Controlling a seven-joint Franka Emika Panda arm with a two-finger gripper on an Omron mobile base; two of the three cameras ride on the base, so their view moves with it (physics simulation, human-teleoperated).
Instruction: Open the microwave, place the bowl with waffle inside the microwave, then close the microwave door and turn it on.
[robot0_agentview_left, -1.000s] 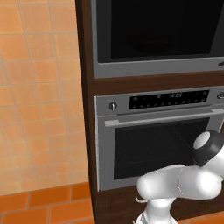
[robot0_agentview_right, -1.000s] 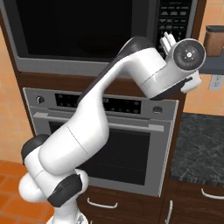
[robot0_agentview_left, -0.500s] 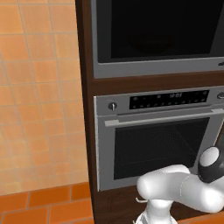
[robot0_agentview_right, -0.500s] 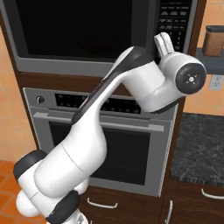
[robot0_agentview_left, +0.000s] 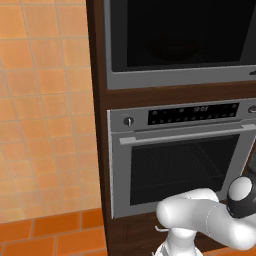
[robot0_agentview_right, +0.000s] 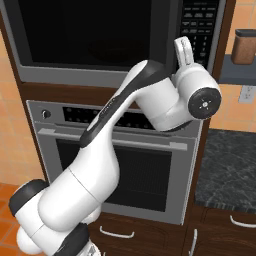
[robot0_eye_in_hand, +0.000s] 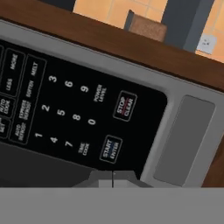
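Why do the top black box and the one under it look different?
The microwave has a plain, wide black glass door; the oven has a mesh window. The oven has a bar handle and round knob; the microwave has neither, but a keypad at its right. Both are grey-framed, set in dark wood.

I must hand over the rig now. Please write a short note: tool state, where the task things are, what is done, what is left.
Tool: shut, holding nothing, just below the START/ENTER button on the keypad.
Microwave: built in above the oven; microwave door closed.
Bowl: something dim sits behind the glass; cannot tell if it is the bowl.
Done: door appears shut.
Left: press start, probably, then pull back.
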